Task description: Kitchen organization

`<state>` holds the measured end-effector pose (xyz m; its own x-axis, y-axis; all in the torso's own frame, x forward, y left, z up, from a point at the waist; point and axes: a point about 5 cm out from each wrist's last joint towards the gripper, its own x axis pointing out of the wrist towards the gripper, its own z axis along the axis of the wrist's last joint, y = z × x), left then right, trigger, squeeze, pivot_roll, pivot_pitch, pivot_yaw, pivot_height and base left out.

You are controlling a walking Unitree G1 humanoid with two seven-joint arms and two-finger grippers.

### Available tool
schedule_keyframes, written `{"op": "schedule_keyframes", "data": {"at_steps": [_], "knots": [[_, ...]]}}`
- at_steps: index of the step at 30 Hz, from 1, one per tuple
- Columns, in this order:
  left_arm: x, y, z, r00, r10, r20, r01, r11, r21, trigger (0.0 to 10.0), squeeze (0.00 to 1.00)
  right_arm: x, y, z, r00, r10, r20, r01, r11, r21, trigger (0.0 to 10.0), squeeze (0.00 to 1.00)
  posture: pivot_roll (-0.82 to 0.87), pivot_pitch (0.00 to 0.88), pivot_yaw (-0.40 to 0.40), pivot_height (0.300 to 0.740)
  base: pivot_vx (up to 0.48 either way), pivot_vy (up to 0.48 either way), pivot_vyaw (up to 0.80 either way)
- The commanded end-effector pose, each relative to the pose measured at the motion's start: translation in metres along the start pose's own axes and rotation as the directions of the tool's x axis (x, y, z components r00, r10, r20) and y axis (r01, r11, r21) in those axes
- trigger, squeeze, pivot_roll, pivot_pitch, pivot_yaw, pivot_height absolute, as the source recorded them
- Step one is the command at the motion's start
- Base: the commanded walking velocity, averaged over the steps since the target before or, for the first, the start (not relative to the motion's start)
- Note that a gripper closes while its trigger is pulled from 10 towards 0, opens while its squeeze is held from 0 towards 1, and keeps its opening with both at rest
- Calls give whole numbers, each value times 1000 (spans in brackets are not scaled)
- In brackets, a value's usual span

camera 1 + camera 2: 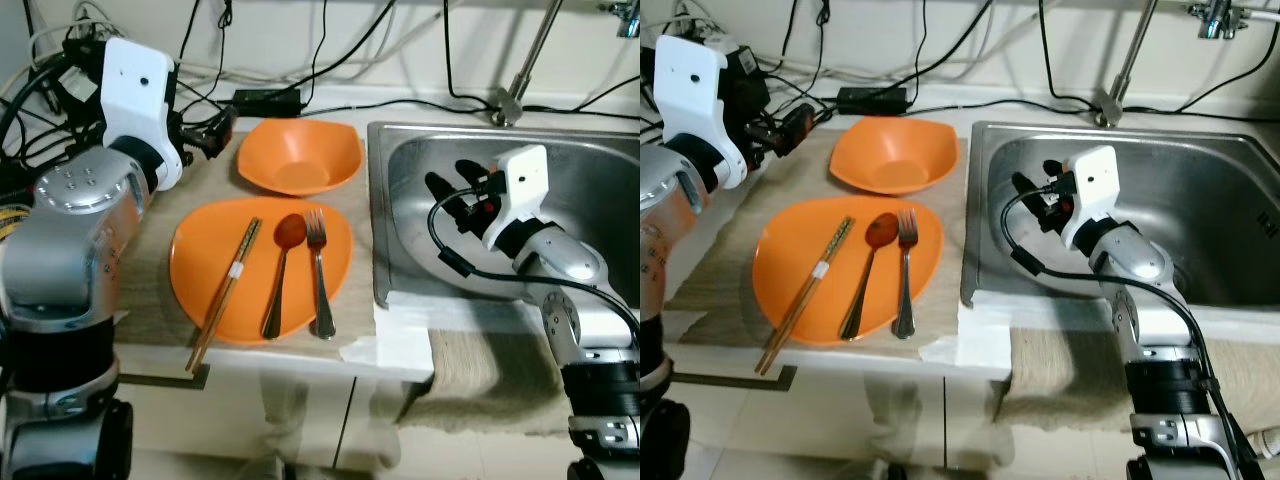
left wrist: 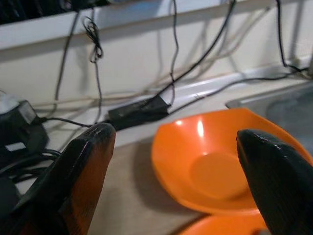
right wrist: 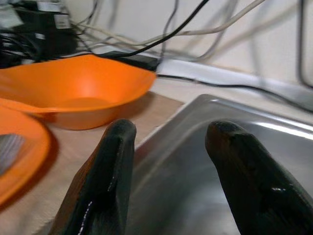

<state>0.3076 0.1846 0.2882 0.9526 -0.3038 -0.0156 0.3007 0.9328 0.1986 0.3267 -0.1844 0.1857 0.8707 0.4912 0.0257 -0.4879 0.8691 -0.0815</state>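
On the bench (image 1: pixel 150 310), an orange plate (image 1: pixel 200 262) lies just in front of an orange bowl (image 1: pixel 298 157), the bowl at twelve o'clock from the plate and nearly touching its rim. On the plate, side by side, rest a pair of chopsticks (image 1: pixel 226 288), a spoon (image 1: pixel 280 272) and a fork (image 1: pixel 319 272); the spoon and fork run with their long axes roughly twelve-to-six, heads toward the bowl, while the chopsticks slant from about one to seven, their lower ends hanging past the plate's near edge. The stainless sink (image 1: pixel 600 170) sits at three o'clock from the plate, and a folded cloth (image 1: pixel 480 375) drapes over its front lip. The left gripper (image 1: pixel 205 135) hovers over the bench's back left corner among cables, its fingers (image 2: pixel 78 171) spread wide and holding nothing, with the bowl at about three o'clock from them and close. The right gripper (image 1: pixel 450 195) hovers above the sink, fingers (image 3: pixel 110 166) also parted and empty, aimed toward about half past ten at the sink's back left corner. By my reading the left gripper is nearer the bowl, and the right is nearer the fork; a grasp on the cutlery would want the fingers closing across those twelve-to-six handles.
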Motion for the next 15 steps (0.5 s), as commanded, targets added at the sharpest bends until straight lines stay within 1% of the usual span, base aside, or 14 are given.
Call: {"op": "schedule_keyframes", "data": {"at_steps": [1, 2, 3, 5, 6, 7, 8, 12, 15], "knots": [[-7, -1, 3, 998, -64, -22, 64, 998, 0, 10000, 0, 1, 2, 11, 998, 68, 18, -69, 996, 51, 10000, 0, 148, 0, -9, 740, 0, 0, 0], [-7, -1, 3, 998, -64, -22, 64, 998, 0, 10000, 0, 1, 2, 11, 998, 68, 18, -69, 996, 51, 10000, 0, 148, 0, -9, 740, 0, 0, 0], [-9, -2, 0, 995, -90, -50, 89, 996, -16, 10000, 0, 1, 4, 13, 995, 95, 21, -96, 993, 73, 10000, 0, 152, 0, -12, 740, 0, 0, 0], [-10, -3, -2, 992, -106, -62, 104, 994, -22, 10000, 0, 1, 5, 13, 995, 101, 22, -103, 991, 81, 10000, 0, 151, 0, -11, 740, 0, 0, 0], [-12, -6, -10, 985, -136, -106, 130, 990, -58, 10000, 0, 2, 8, 14, 991, 128, 28, -130, 986, 109, 10000, 0, 153, 0, -15, 740, 0, 0, 0], [-12, -6, -10, 985, -136, -106, 130, 990, -58, 10000, 0, 2, 8, 14, 991, 128, 28, -130, 986, 109, 10000, 0, 153, 0, -15, 740, 0, 0, 0], [-15, -8, -17, 977, -161, -140, 151, 985, -83, 10000, 0, 3, 10, 14, 989, 147, 31, -149, 981, 121, 10000, 0, 153, 0, -13, 740, 0, 0, 0], [-20, -12, -29, 959, -222, -178, 194, 967, -162, 10000, 0, 5, 14, 12, 987, 156, 27, -159, 977, 141, 10000, 0, 159, 0, -18, 740, 0, 0, 0], [-28, -9, -41, 948, -240, -210, 198, 959, -204, 10000, 0, 6, 19, 6, 985, 172, 13, -172, 972, 158, 10000, 0, 163, 0, -21, 740, 0, 0, 0]]}}
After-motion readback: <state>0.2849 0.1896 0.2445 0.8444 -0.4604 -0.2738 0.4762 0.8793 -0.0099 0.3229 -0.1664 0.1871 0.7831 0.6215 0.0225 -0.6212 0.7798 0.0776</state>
